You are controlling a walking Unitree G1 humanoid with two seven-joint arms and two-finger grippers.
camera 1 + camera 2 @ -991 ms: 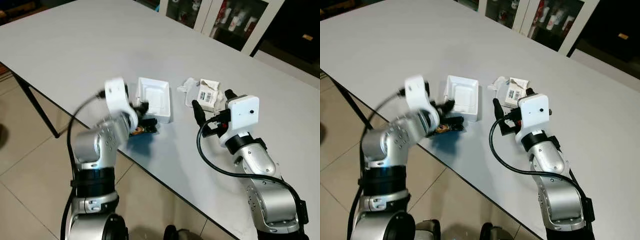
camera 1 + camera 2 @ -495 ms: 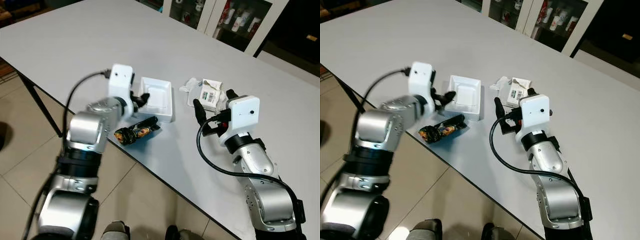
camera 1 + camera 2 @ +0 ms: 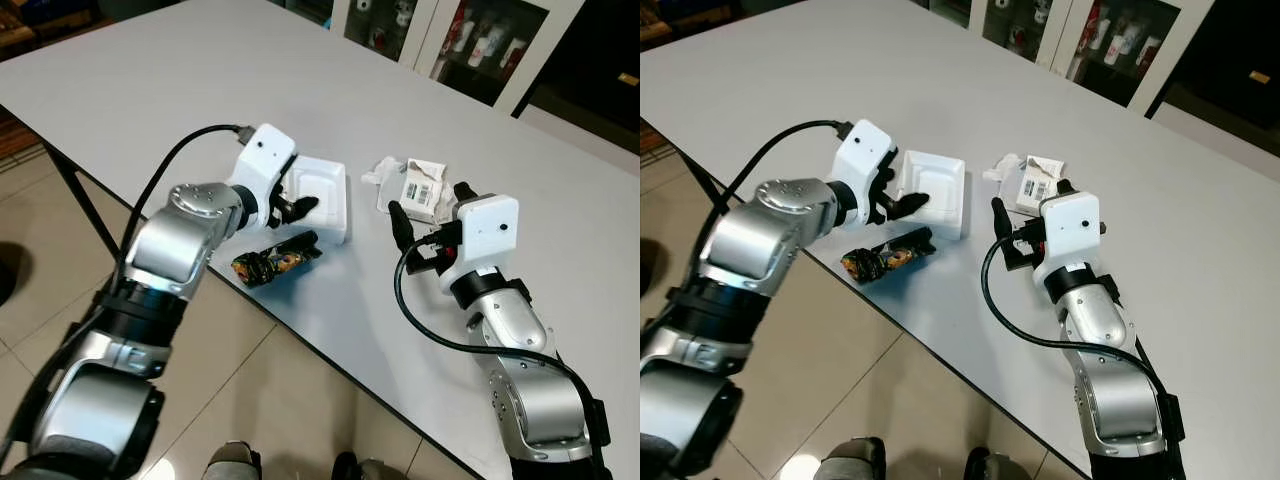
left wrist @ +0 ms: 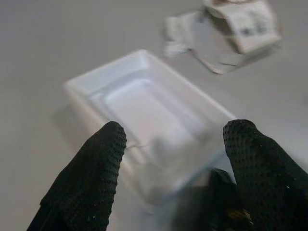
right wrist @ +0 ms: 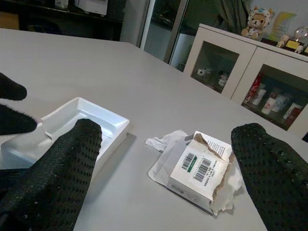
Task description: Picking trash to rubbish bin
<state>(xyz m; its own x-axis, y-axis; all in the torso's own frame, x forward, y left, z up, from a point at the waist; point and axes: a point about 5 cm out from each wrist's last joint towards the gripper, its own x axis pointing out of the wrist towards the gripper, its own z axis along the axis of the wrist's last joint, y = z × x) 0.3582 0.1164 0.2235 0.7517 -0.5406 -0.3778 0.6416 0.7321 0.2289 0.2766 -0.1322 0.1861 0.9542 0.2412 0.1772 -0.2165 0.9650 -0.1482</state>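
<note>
A white foam tray (image 3: pixel 322 192) lies near the front edge of the grey table (image 3: pixel 180 80). My left gripper (image 3: pixel 293 203) is open at the tray's near left corner, and the tray (image 4: pixel 144 103) lies just beyond its fingers (image 4: pixel 94 173). A dark, crumpled snack wrapper (image 3: pixel 274 259) rests on the table just in front of the tray. To the right, a torn white carton (image 3: pixel 421 187) with a barcode lies on crumpled paper. My right gripper (image 3: pixel 427 208) is open just in front of the carton (image 5: pixel 198 166), well above the table and not touching it.
The table's front edge runs diagonally past the wrapper, with tiled floor (image 3: pixel 50 300) below and a black table leg (image 3: pixel 70 195) at the left. Glass-door cabinets (image 3: pixel 470 40) stand behind the table's far side.
My left arm has swung up from over the wrapper to the tray's corner, leaving the wrapper lying uncovered on the table. The right arm has held still.
</note>
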